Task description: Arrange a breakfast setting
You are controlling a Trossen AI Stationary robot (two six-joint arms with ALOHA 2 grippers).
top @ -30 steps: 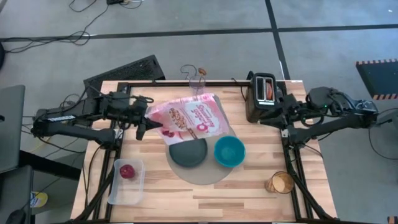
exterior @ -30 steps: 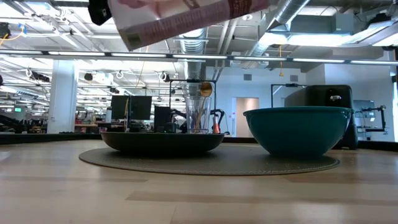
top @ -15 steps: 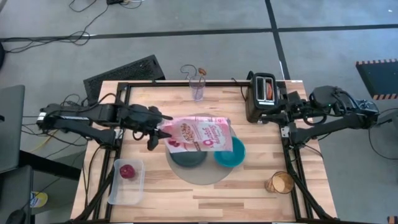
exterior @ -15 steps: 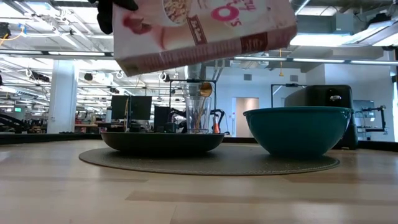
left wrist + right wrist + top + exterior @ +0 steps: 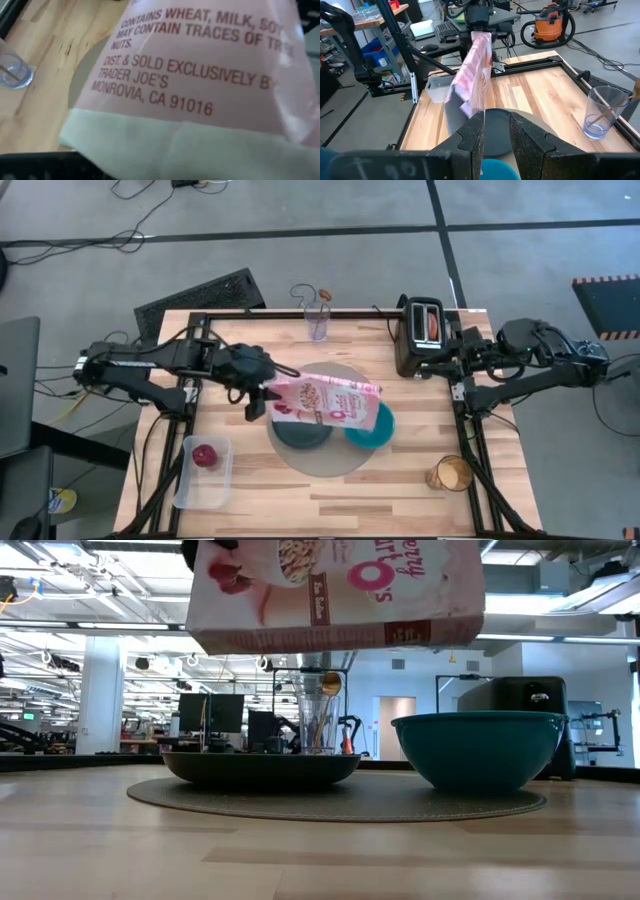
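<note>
My left gripper [image 5: 262, 393] is shut on a pink cereal bag [image 5: 325, 400], which lies about level in the air over the dark grey plate [image 5: 298, 432] and the teal bowl [image 5: 378, 430]. Both stand on the round grey mat [image 5: 320, 462]. The bag's lower edge [image 5: 335, 638] is clear of the bowl [image 5: 480, 750]. No loose cereal shows. The red apple [image 5: 204, 455] lies in a clear tub. Toasted bread [image 5: 431, 326] sticks out of the black toaster. The gold spoon [image 5: 322, 296] stands in a clear glass. My right gripper [image 5: 496, 132] waits beside the toaster, its fingers a narrow gap apart, empty. My left gripper holds the bag by its end toward the table's left [image 5: 274, 394]. It comes slanting down from the left, along the bag. The bag hides the fingers in the left wrist view, where its pale seam end [image 5: 175, 145] crosses the bottom of the picture. The bag is lifted clear.
The clear tub [image 5: 198, 485] stands near the left front. The black toaster [image 5: 418, 350] stands at the far right. The clear glass [image 5: 318, 323] is at the far edge. A glass with amber contents [image 5: 451, 474] stands at the front right.
My left gripper has gone toward the table's right and a little toward its near edge with the bag. The bag has come down somewhat and has tipped from slanting to about level. It now covers part of the plate and the bowl.
</note>
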